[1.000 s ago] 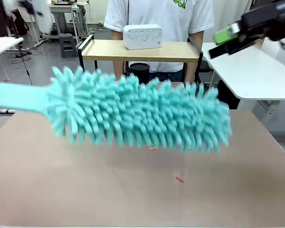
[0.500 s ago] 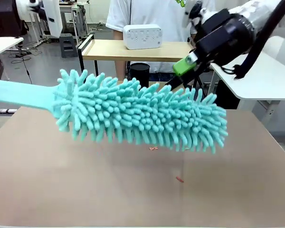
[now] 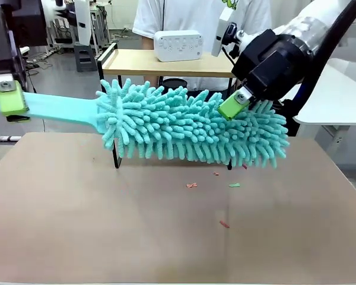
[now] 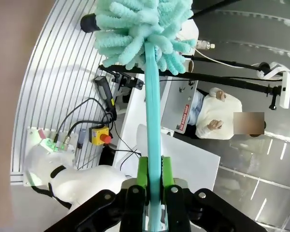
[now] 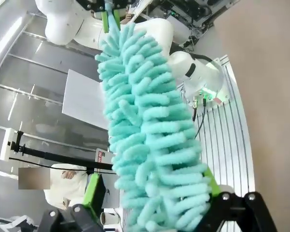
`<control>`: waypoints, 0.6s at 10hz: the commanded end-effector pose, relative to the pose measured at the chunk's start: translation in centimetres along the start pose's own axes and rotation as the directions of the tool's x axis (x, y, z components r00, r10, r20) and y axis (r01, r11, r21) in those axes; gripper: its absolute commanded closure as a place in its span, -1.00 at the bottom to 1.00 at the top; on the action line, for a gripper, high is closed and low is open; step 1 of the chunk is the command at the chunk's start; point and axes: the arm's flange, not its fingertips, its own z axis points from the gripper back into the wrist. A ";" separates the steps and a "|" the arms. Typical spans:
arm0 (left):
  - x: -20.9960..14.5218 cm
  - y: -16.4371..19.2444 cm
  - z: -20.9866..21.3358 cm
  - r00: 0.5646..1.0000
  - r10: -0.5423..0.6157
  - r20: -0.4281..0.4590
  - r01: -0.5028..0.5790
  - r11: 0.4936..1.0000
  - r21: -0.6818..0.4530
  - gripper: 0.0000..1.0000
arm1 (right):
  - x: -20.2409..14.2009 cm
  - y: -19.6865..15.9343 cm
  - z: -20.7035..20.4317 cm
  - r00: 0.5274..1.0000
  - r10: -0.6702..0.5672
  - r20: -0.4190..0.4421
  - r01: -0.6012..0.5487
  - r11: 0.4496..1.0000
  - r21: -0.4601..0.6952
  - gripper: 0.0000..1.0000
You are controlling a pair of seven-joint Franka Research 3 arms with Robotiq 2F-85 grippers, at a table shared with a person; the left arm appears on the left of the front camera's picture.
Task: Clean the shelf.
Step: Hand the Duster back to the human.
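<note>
1. From my remote station, I see the left gripper (image 3: 9,98) at the 9 o'clock edge of the front view, its green fingers (image 4: 143,170) clamped tight on the flat turquoise handle of a fluffy duster (image 3: 190,127).
2. The duster head stretches across the middle of the front view, above the brown table (image 3: 166,237), its far end toward 3 o'clock.
3. The right gripper (image 5: 152,193) comes in from 2 o'clock. In its own wrist view I see its fingers spread wide on either side of the duster's tip, one green pad (image 3: 231,107) showing against the chenille; I cannot tell whether they press on it.
4. The shelf (image 3: 136,62) stands behind the duster, at 12 o'clock. Its light wood top board carries a white box (image 3: 178,45), and two thin black legs show below the duster head, reaching the table.
5. Small crumbs (image 3: 191,185), pink and green, lie scattered on the table just in front of the shelf legs.
6. A person in a white T-shirt (image 3: 196,18) stands behind the shelf at the far side.
</note>
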 end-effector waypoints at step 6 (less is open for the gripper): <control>-0.9 -0.9 0.2 1.000 -0.026 0.012 0.026 1.000 -0.013 0.74 | -0.5 0.1 0.5 0.999 0.000 -0.034 0.000 1.000 0.019 1.00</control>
